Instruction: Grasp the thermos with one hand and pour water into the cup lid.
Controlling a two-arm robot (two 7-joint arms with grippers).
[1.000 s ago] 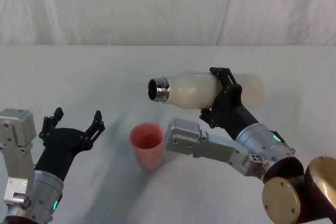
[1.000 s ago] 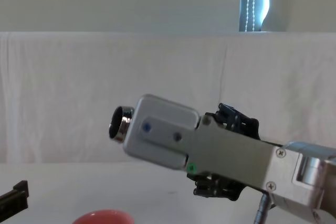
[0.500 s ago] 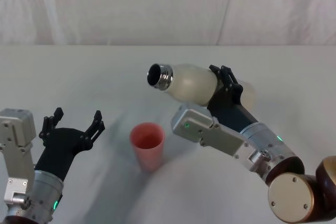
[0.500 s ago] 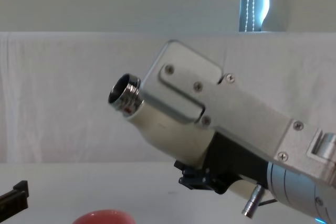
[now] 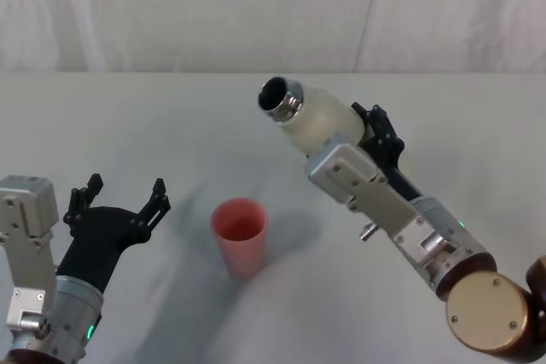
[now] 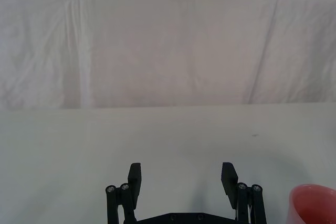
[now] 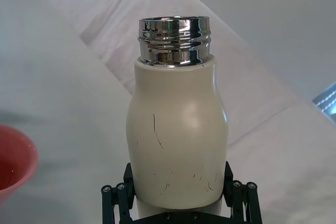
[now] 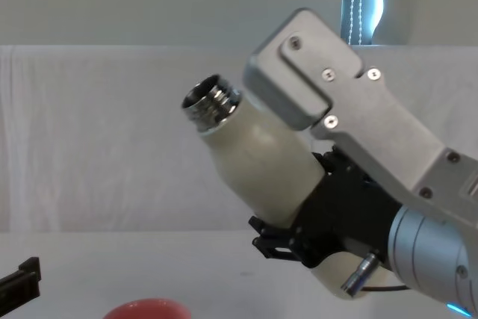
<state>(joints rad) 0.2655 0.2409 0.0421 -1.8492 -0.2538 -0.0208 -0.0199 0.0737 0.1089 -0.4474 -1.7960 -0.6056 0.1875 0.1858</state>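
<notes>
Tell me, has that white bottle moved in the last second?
Yes. Held by the right gripper, the thermos has tipped back up, its neck swinging up and rightward, away from the still cup lid.

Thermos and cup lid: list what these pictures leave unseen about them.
- Thermos: its base, head view, hidden behind the right claw and arm.
- Water inside the thermos: the dark mouth in the head view shows no level.
- Cup lid: chest view shows its rim, the rest cut by the bottom edge.
- Cup lid contents: too small to tell, head view.
</notes>
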